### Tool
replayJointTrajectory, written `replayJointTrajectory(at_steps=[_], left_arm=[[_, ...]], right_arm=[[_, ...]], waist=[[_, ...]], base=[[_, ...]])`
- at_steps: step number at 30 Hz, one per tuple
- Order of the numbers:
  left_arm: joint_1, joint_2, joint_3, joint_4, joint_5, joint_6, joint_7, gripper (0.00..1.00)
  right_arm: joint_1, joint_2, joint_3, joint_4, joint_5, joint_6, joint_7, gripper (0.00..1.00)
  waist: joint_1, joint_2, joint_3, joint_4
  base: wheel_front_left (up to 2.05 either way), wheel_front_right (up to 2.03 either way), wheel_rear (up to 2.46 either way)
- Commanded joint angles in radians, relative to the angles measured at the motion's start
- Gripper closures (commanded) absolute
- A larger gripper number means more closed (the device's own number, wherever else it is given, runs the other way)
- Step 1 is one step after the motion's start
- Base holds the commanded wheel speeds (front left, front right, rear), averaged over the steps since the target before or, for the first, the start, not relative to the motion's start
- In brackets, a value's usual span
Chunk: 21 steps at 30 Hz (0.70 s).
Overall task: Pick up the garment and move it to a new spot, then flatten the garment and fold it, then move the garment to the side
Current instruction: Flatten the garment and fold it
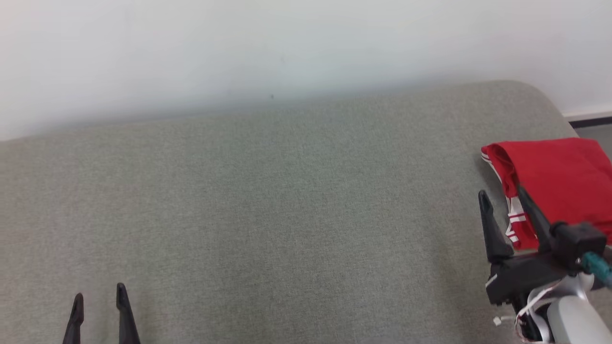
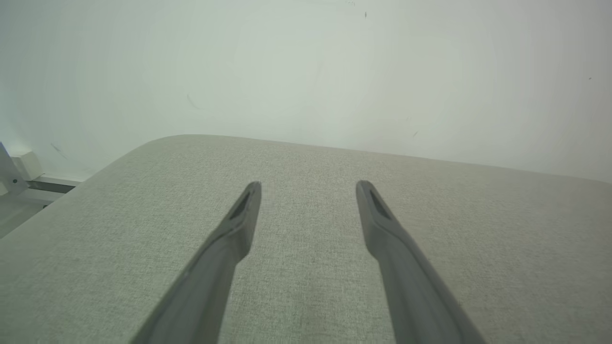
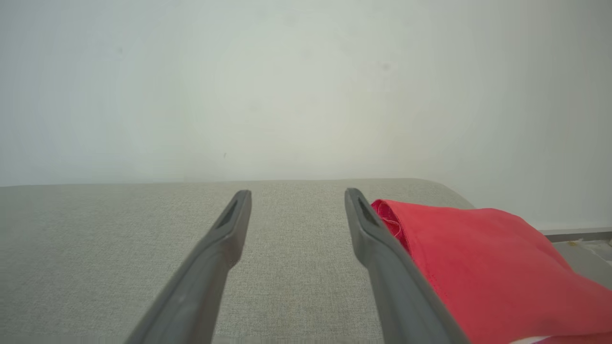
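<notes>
**Folded garment and both claws moving above the surface.** A red garment point(image 1: 559, 181) lies folded in a compact stack on a grey, fabric-covered surface point(image 1: 287, 215). White striped trim point(image 1: 517, 220) shows along its left border. The rolled fold of the stack faces left, and its right part runs out of the head view. A pale wall point(image 1: 287, 48) rises behind the garment, and a dark skirting strip point(image 1: 590, 121) meets that wall just beyond the garment's far right corner.

The right claw point(image 1: 502, 193) is at the garment's near left corner with its jaws spread wide and nothing between them. One finger crosses in front of the striped border. The other points over bare fabric just left of the garment. Whether either finger touches the cloth cannot be told. Behind the fingers, nearer than the garment, are the dark claw body, a teal connector point(image 1: 597, 266) and the pale forearm point(image 1: 573, 320).

In the right wrist view the right claw point(image 3: 299, 192) is again wide apart, with the garment point(image 3: 478, 267) lying against the outer side of its right-hand finger and bare weave between the two.

The left claw point(image 1: 100, 291) is well apart from the garment, far to its left and nearer the robot. It too is wide and empty. The left wrist view shows the left claw point(image 2: 310, 184) above plain surface point(image 2: 502, 248).
</notes>
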Motion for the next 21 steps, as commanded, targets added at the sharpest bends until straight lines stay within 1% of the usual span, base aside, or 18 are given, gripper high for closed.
replayJointTrajectory(at_steps=[1, 10, 14, 18, 21], left_arm=[[0.004, 0.0, 0.009, 0.006, 0.004, -0.002, -0.003, 0.0], [-0.018, 0.0, -0.002, 0.079, 0.02, -0.025, -0.003, 0.0], [-0.02, 0.0, -0.025, 0.104, 0.02, -0.014, -0.003, 0.0], [-0.005, 0.0, -0.029, 0.12, 0.023, -0.024, -0.003, 0.0], [-0.003, 0.0, -0.042, 0.129, 0.027, -0.016, -0.003, 0.0]], right_arm=[[0.017, 0.005, 0.002, 0.0, -0.006, -0.002, -0.013, 0.0], [0.106, 0.057, -0.007, 0.023, -0.072, -0.002, -0.071, 0.0], [0.129, 0.076, -0.004, 0.039, -0.086, -0.003, -0.08, 0.0], [0.141, 0.088, -0.004, 0.053, -0.095, -0.003, -0.085, 0.0], [0.146, 0.092, -0.014, 0.067, -0.102, -0.002, -0.09, 0.0]], waist=[[0.0002, 0.0001, -0.024, 0.016], [0.0002, 0.0001, -0.056, 0.031], [0.0002, 0.0001, -0.065, 0.031], [0.0002, 0.0001, -0.073, 0.027], [0.0002, 0.0001, -0.078, 0.024]], base=[[0.0, 0.0, 0.0], [0.0, 0.0, 0.0], [0.0, 0.0, 0.0], [0.0, 0.0, 0.0], [0.0, 0.0, 0.0]])
